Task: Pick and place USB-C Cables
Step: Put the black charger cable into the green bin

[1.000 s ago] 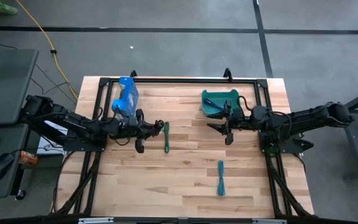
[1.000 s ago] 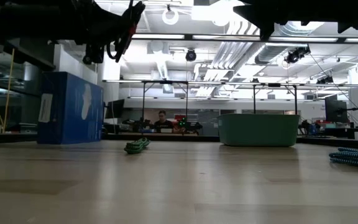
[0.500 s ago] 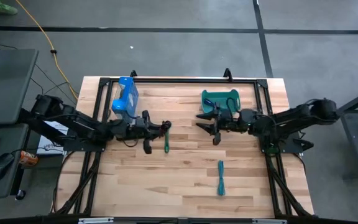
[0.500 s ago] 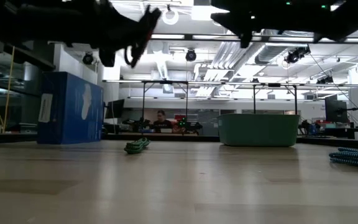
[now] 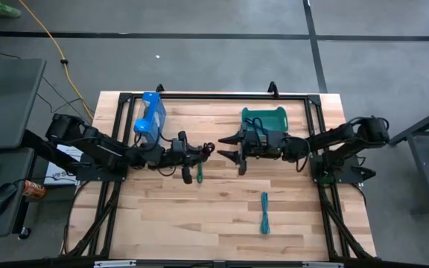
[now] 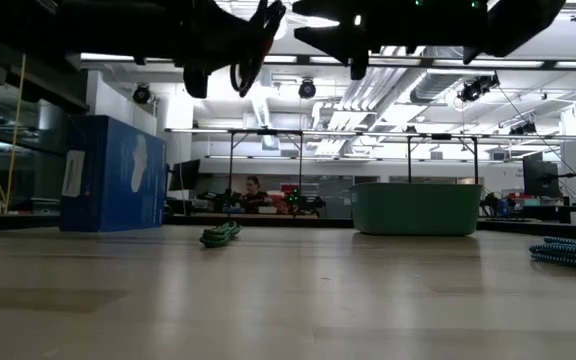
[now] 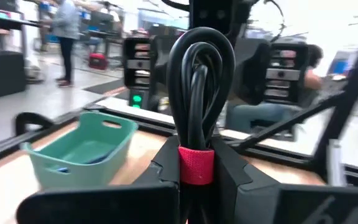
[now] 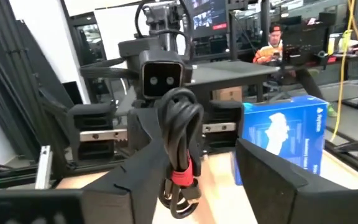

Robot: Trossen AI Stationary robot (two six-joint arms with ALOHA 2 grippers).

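Gripping the red-and-black USB-C cable (image 7: 196, 143) in my left gripper (image 5: 199, 152) at frame center, facing my open right gripper (image 5: 229, 149).

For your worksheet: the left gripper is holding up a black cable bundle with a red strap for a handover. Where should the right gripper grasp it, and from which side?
Grip the looped black end above the red strap of the black cable bundle. It stands clear of the left gripper, which clamps it at the strap. The open right gripper faces it, so a straight approach from the opposite side looks best.
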